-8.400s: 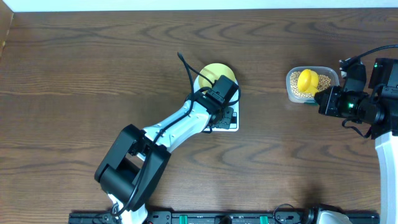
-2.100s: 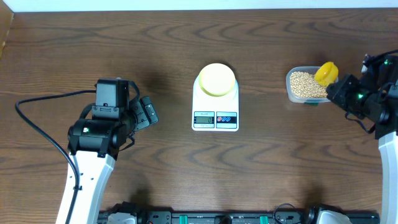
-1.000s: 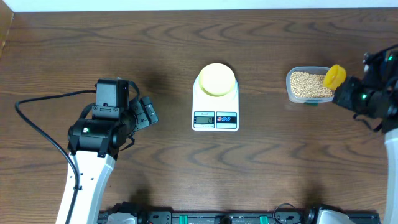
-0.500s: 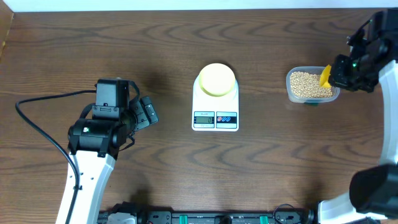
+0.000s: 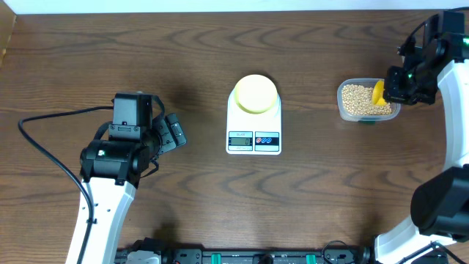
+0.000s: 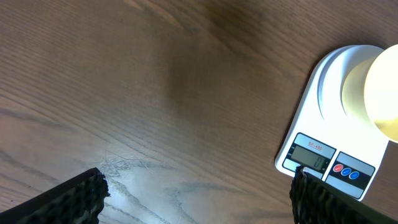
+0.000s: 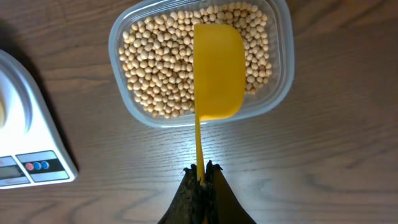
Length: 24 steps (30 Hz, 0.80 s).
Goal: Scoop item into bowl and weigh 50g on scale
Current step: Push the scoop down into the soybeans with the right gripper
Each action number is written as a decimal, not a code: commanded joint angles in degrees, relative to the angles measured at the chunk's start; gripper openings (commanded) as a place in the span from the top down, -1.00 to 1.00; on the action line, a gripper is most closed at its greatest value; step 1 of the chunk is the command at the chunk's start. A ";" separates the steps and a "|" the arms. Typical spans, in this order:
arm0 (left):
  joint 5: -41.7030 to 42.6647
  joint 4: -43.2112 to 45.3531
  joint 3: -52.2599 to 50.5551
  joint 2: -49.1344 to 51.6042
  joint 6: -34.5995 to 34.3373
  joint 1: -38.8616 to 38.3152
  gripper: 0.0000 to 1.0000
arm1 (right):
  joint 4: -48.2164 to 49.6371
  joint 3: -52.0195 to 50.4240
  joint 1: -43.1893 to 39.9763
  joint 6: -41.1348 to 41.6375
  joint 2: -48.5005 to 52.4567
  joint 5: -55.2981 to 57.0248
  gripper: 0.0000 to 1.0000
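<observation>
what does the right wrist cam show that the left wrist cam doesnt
Only the right wrist view: the clear container of beans, and the yellow scoop over them, its thin handle pinched in the shut right jaws. Only the left wrist view: a clear look at the pale-yellow bowl sitting on the scale, and the left jaws standing open over bare wood. Both: part of the white scale with its red and blue buttons, and the wooden table.

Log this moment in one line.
right pincer shut on scoop | scoop over beans in container | left pincer open, empty | bowl on scale, no beans visible
</observation>
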 commanded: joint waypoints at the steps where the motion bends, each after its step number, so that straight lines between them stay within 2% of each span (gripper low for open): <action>1: -0.96 -0.15 0.61 0.11 -0.07 0.35 -0.92 | 0.66 1.33 0.33 -2.82 1.60 0.22 0.98; 24: -0.98 -0.15 0.61 0.11 -0.07 0.35 -0.92 | 0.85 -2.51 0.85 -8.39 2.78 -0.55 0.98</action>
